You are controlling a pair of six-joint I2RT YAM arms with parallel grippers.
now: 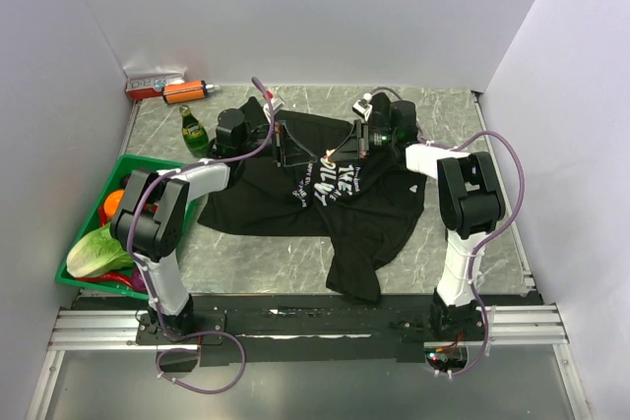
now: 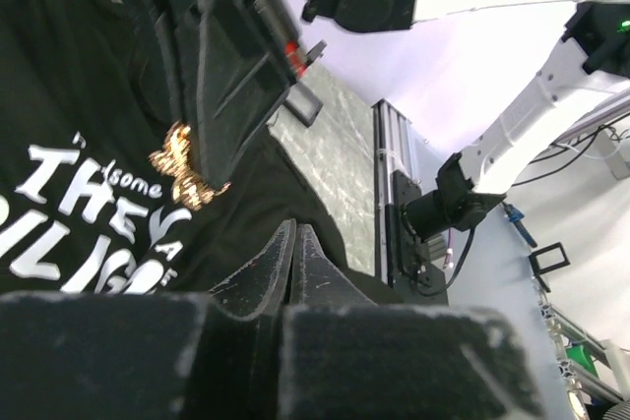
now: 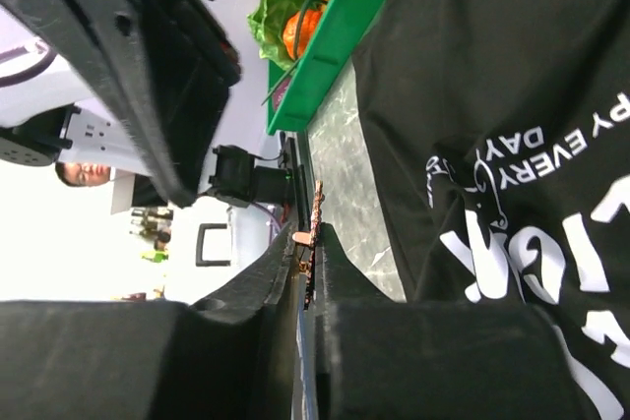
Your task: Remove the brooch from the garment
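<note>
The black T-shirt, the garment (image 1: 364,213), lies spread on the marble table with its white lettering up; it also shows in the left wrist view (image 2: 79,95) and the right wrist view (image 3: 492,66). The small gold brooch (image 1: 330,156) is near the lettering. My right gripper (image 1: 342,151) is shut on the brooch, which stands edge-on between its fingertips (image 3: 314,228). In the left wrist view the brooch (image 2: 185,169) sits at the tip of the right gripper's fingers (image 2: 221,66), over the shirt. My left gripper (image 1: 283,143) is shut (image 2: 293,228) and empty.
A green bin (image 1: 94,233) with lettuce and other vegetables stands at the left edge; it also shows in the right wrist view (image 3: 345,27). A green bottle (image 1: 194,132), an orange bottle (image 1: 187,90) and a red-and-white box (image 1: 153,84) lie at the back left.
</note>
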